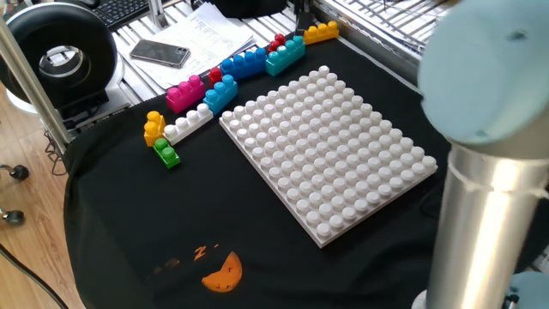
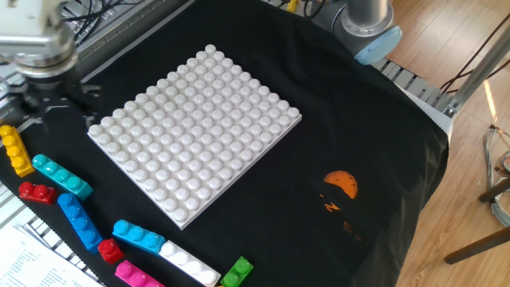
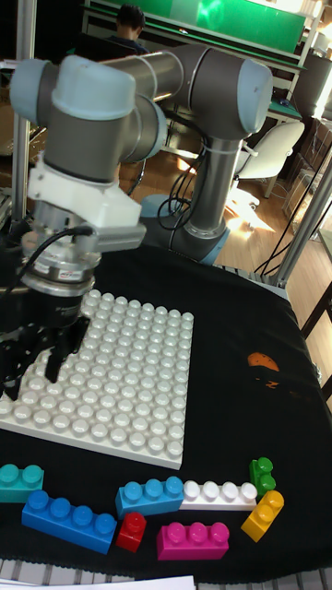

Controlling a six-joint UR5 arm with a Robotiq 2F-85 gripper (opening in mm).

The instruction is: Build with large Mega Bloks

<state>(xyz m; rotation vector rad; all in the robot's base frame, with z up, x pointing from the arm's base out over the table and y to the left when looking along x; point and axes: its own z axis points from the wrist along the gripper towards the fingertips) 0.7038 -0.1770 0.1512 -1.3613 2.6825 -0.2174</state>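
Note:
Loose Mega Bloks lie in a row beside the white baseplate (image 2: 195, 131): a yellow brick (image 2: 14, 151), a teal one (image 2: 62, 177), a red one (image 2: 36, 192), a long blue one (image 2: 78, 221), a light-blue one (image 2: 138, 235), white (image 2: 190, 261), pink (image 2: 131, 273) and green (image 2: 237, 271). My gripper (image 2: 57, 112) hangs open and empty beside the baseplate's corner near the yellow brick. In the tall fixed view the gripper (image 3: 32, 369) shows spread fingers with nothing between them. No brick sits on the baseplate (image 1: 326, 150).
A black cloth (image 2: 358, 119) covers the table. A phone (image 1: 159, 53) and papers (image 1: 214, 30) lie past the bricks. A black round device (image 1: 56, 51) stands at the far left. My arm's column (image 1: 485, 206) blocks the right foreground.

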